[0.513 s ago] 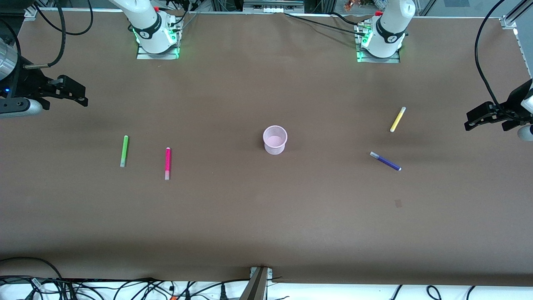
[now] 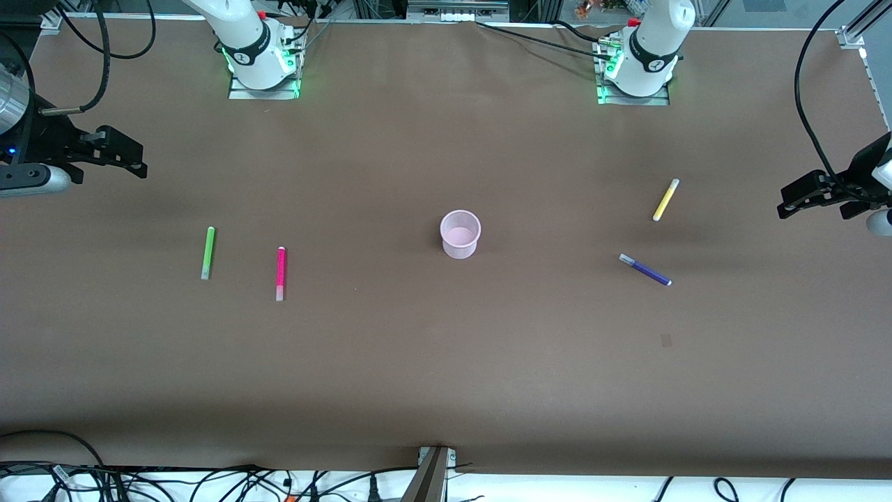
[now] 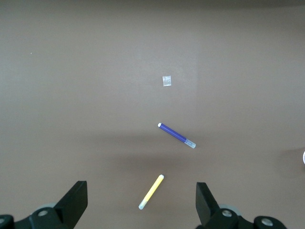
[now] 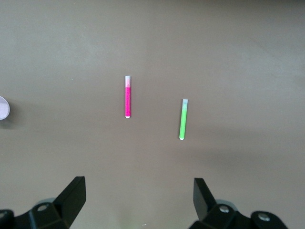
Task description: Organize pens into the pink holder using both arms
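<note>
The pink holder (image 2: 460, 233) stands empty at mid-tabletop (image 2: 446, 362). Toward the right arm's end of it lie the green pen (image 2: 208, 252) and magenta pen (image 2: 280, 273); toward the left arm's end, the yellow pen (image 2: 665, 200) and purple pen (image 2: 646, 270). The left end effector (image 3: 141, 202) and right end effector (image 4: 138, 200) hang spread wide, empty. The slim pens may roll from a pinch, and the light holder may tip if nudged.

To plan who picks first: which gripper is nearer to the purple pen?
Left. The left gripper hangs open, high over its own end of the table, where the purple pen lies. The right gripper hangs open over the table's far end.
</note>
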`<control>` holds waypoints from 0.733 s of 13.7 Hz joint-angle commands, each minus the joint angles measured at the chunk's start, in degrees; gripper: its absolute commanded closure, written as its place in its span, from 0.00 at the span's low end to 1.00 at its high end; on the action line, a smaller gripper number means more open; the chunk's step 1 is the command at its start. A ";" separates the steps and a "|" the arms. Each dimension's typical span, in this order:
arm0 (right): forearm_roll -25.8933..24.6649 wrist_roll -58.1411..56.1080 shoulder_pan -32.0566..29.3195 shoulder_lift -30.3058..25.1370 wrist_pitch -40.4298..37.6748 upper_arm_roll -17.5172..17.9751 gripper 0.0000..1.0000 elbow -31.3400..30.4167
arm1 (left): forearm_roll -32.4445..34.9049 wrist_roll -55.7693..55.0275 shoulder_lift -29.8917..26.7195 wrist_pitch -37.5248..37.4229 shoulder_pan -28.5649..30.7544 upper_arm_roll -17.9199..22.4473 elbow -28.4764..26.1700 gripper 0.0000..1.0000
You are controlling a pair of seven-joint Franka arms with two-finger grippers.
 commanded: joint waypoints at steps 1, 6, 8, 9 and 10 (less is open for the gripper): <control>0.73 0.50 0.18 0.18 -0.74 -0.24 0.00 1.15 | -0.79 0.38 0.14 -1.02 0.41 -0.26 1.03 0.00; 0.73 0.50 0.18 0.18 -0.74 -0.24 0.00 1.15 | -0.79 1.08 0.32 -0.76 0.93 -0.09 0.86 0.00; 0.73 0.50 0.10 0.18 -0.74 -0.24 0.00 1.15 | -0.09 1.00 1.62 -0.58 1.20 0.00 0.86 0.00; 0.73 0.50 0.18 0.18 -0.74 -0.24 0.00 1.15 | -0.26 0.65 2.59 -0.58 1.46 0.00 0.86 0.00; 0.73 0.50 0.18 0.18 -0.74 -0.24 0.00 1.15 | -0.35 0.30 3.38 -0.58 1.90 0.00 0.77 0.00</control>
